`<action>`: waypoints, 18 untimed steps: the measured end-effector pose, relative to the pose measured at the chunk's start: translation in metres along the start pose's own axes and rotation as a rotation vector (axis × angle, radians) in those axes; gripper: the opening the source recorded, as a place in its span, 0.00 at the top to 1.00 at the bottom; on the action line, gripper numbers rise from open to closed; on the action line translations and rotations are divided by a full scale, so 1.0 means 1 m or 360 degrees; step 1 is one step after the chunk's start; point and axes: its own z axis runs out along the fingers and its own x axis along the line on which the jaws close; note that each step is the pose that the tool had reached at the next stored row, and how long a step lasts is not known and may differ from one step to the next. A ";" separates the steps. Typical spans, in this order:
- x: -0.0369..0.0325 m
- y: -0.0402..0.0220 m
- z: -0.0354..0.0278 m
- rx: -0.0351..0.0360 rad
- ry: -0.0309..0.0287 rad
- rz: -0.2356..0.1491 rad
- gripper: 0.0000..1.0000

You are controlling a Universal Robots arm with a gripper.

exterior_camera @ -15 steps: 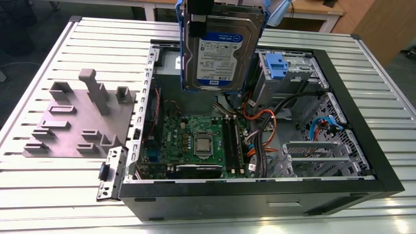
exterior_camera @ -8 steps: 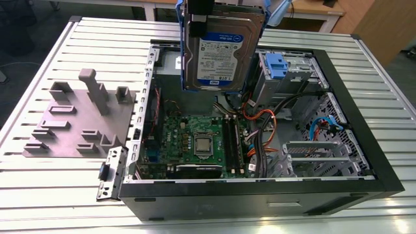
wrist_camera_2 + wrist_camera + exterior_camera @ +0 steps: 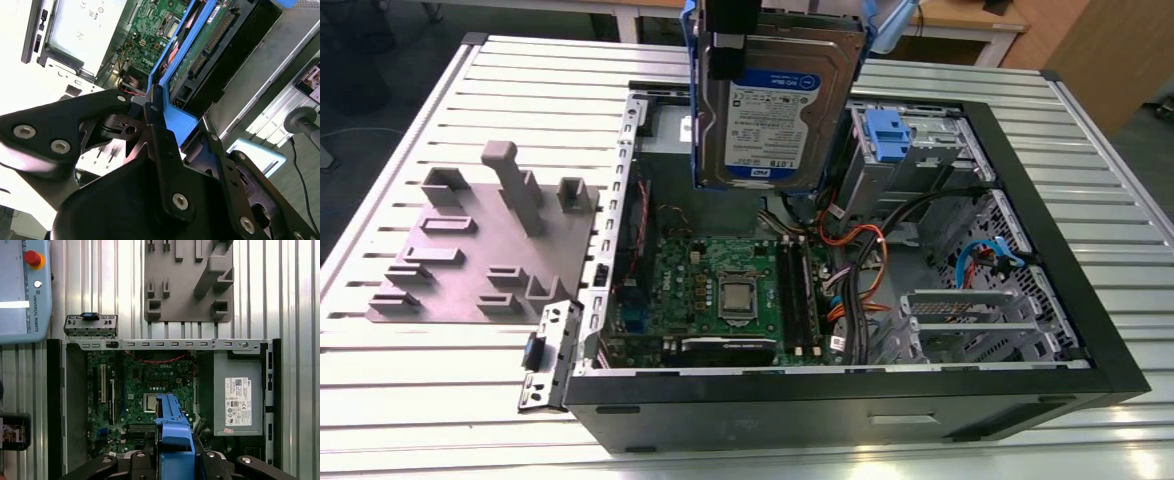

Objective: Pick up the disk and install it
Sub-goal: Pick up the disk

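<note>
The disk (image 3: 774, 110), a silver drive with a white-and-blue label in a blue carrier, hangs upright in the air above the back half of the open computer case (image 3: 854, 385). My gripper (image 3: 180, 120) is shut on the carrier's end, with a black finger (image 3: 154, 107) pressed against the blue plastic. The disk's green circuit side (image 3: 200, 55) faces the second wrist view. In the first wrist view the carrier (image 3: 174, 425) sits between my gripper (image 3: 175, 455) fingers, above the motherboard (image 3: 145, 385).
A silver drive cage with a blue latch tab (image 3: 887, 135) stands inside the case at the back of the exterior view's right. The grey power supply (image 3: 237, 390) fills one corner. Beside the case lie a grey fixture plate (image 3: 480, 250) and a loose metal bracket (image 3: 547, 355).
</note>
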 end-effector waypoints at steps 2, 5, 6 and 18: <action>0.0001 0.0000 0.0000 0.0000 0.00001 0.0000 0.64; 0.0002 0.0000 0.0000 0.0000 0.00001 0.0000 0.64; 0.0002 0.0000 0.0000 0.0000 0.00001 0.0000 0.64; 0.0005 -0.0111 -0.0001 -0.0004 0.00002 0.0000 0.64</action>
